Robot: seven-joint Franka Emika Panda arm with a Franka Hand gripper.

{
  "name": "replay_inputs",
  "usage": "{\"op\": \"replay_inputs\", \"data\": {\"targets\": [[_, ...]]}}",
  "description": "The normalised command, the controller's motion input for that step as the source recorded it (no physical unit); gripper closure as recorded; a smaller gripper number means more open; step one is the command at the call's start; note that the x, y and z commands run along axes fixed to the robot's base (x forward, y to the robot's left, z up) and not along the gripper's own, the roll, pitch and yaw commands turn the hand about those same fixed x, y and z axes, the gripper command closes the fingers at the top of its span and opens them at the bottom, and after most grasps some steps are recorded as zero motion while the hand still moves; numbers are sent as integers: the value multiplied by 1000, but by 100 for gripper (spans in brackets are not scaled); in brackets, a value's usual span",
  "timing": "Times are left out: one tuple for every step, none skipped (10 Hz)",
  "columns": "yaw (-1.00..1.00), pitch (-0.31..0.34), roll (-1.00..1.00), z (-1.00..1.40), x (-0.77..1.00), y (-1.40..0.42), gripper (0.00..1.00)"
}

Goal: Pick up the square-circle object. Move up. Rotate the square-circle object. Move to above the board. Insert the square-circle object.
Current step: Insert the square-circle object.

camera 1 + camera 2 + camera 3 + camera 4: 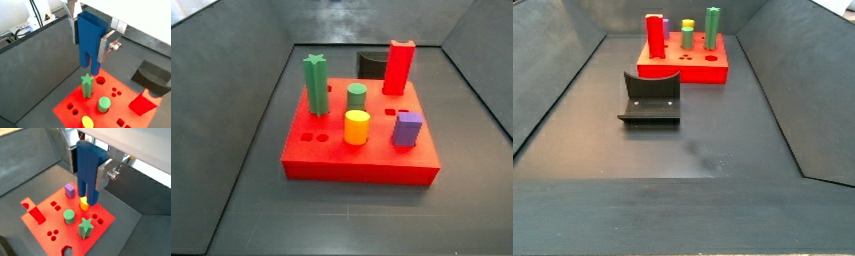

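Observation:
My gripper (88, 50) is shut on the square-circle object (89, 40), a slim dark blue peg that hangs upright between the silver fingers (107, 46). Both wrist views show it; in a wrist view the gripper (85, 175) holds the peg (87, 170) with its two lower prongs high above the board (47, 223). The red board (73, 107) lies below, and it also shows in both side views (358, 160) (700, 70). The gripper and the blue peg are out of view in both side views.
On the board stand a green star peg (315, 85), a green cylinder (357, 98), a yellow cylinder (357, 126), a short purple peg (408, 129) and a tall red block (400, 66). The dark fixture (651, 97) stands on the floor beside the board. Grey walls ring the floor.

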Motion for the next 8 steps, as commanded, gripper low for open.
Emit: {"op": "replay_inputs", "data": {"targets": [[17,0,-40,-551,-83,-134,100],[20,0,-21,-640,-69,-229,100],[17,0,-26,-643,-89,-243,100],[11,0,-50,-666,-69,-189,100],[0,0,-54,-686,-123,-111,100],[26,-16,-21,-746,-160,-117,100],[17,-9,-16,-757,-114,-129,100],[0,-16,0,-780,-106,-269,100]]}}
